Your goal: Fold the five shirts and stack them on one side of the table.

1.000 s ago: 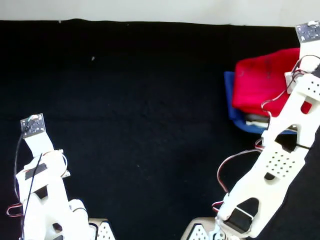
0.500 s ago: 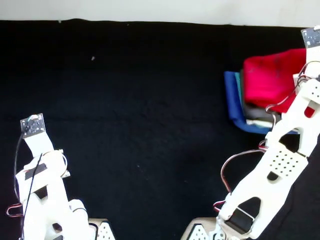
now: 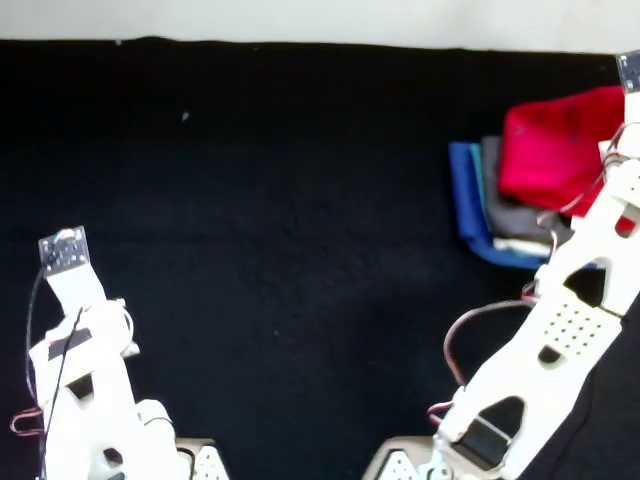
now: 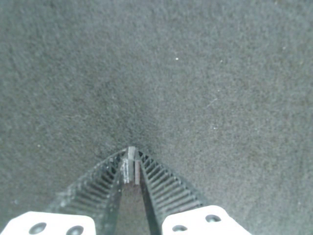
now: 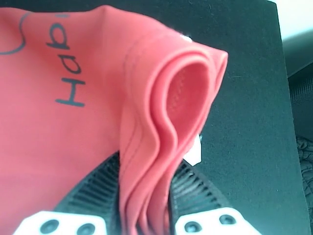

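A folded red shirt [image 3: 556, 148] lies over a stack of folded shirts [image 3: 490, 212] at the table's right side, with blue, grey and white layers showing beneath. My right gripper [image 5: 146, 196] is shut on the red shirt [image 5: 73, 98], whose folded edge bulges out between the fingers. In the high view the right arm [image 3: 560, 320] stretches from the front up to the stack. My left gripper [image 4: 131, 166] is shut with nothing in it, just above the black cloth. The left arm [image 3: 75, 350] stands at the front left.
A black cloth [image 3: 280, 200] covers the table. Its far edge meets a pale wall [image 3: 300, 18]. The right edge of the table lies close beside the stack.
The red shirt has been drawn to the right along with my right gripper, uncovering more of the grey and blue shirts beneath. The left arm has kept still.
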Controlling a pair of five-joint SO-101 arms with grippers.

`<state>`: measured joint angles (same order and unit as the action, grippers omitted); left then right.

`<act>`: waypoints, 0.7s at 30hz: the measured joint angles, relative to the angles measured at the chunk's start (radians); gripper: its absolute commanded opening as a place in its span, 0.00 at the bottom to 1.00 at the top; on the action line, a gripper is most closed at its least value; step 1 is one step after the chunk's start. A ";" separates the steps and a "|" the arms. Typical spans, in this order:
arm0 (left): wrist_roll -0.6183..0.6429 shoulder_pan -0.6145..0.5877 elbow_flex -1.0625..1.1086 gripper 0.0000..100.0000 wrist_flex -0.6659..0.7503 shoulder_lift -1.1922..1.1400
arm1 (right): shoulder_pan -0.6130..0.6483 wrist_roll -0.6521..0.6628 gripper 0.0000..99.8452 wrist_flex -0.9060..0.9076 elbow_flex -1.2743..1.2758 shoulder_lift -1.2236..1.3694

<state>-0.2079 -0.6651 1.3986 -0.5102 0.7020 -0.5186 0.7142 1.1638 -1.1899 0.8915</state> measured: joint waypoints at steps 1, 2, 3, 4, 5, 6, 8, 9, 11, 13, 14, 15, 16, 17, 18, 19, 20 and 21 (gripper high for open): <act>0.000 0.000 0.000 0.01 0.000 0.000 | -0.002 0.000 0.17 0.000 0.000 0.000; 0.000 0.000 0.000 0.01 0.000 0.000 | -0.003 0.000 0.21 0.000 0.000 0.000; 0.000 0.000 0.000 0.01 0.000 0.000 | -0.006 0.000 0.25 -0.002 0.000 0.000; 0.000 0.000 0.000 0.01 0.000 0.000 | -0.008 0.000 0.28 -0.003 0.000 0.000; 0.000 0.000 0.000 0.01 0.000 0.000 | -0.009 0.000 0.31 -0.005 0.000 0.000; 0.000 0.000 0.000 0.01 0.000 0.000 | -0.009 0.000 0.33 -0.005 0.000 0.000; 0.000 0.000 0.000 0.01 0.000 0.000 | -0.009 -0.002 0.36 -0.011 0.000 0.000; 0.000 0.000 0.000 0.01 0.000 0.000 | -0.009 -0.023 0.37 -0.011 0.000 0.000; 0.000 0.000 0.000 0.01 0.000 0.000 | -0.009 -0.089 0.39 -0.011 -0.002 0.000; 0.000 0.000 0.000 0.01 0.000 0.000 | -0.009 -0.163 0.39 -0.011 -0.018 0.000; 0.000 0.000 0.000 0.01 0.000 0.000 | -0.009 -0.193 0.39 -0.009 -0.029 0.000; 0.000 0.000 0.000 0.01 0.000 0.000 | -0.008 -0.218 0.39 0.000 -0.041 0.000; 0.000 0.000 0.000 0.01 0.000 0.000 | 0.000 -0.236 0.39 0.020 -0.051 0.000; 0.000 0.000 0.000 0.01 0.000 0.000 | 0.009 -0.247 0.38 0.041 -0.064 0.000; 0.000 0.000 0.000 0.01 0.000 0.000 | 0.023 -0.253 0.35 0.074 -0.081 0.000; 0.000 0.000 0.000 0.01 0.000 0.000 | 0.040 -0.258 0.31 0.112 -0.104 0.000; 0.000 0.000 0.000 0.01 0.000 0.000 | 0.058 -0.261 0.26 0.152 -0.133 0.000; 0.000 0.000 0.000 0.01 0.000 0.000 | 0.080 -0.262 0.20 0.195 -0.164 -0.003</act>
<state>-0.2079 -0.6651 1.3986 -0.5102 0.7020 -0.4388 0.4519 1.3587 -1.3541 0.8884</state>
